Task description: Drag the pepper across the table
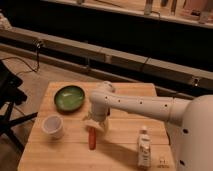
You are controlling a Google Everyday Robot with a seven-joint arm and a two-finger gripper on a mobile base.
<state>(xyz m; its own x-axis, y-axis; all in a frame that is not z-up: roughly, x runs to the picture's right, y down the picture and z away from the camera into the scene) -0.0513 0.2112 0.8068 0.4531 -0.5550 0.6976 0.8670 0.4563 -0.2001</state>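
The pepper (92, 139) is a small slim red-orange thing lying lengthwise on the light wooden table (120, 155), a little left of its middle and toward the front. My gripper (94, 125) hangs from the white arm and sits right at the pepper's far end, touching or just above it. The arm reaches in from the right and hides the gripper's upper part.
A green bowl (69, 97) sits at the back left. A white cup (52, 126) stands at the left, beside the pepper. A small white bottle (144, 146) lies at the front right. A dark chair (10, 100) is off the table's left edge.
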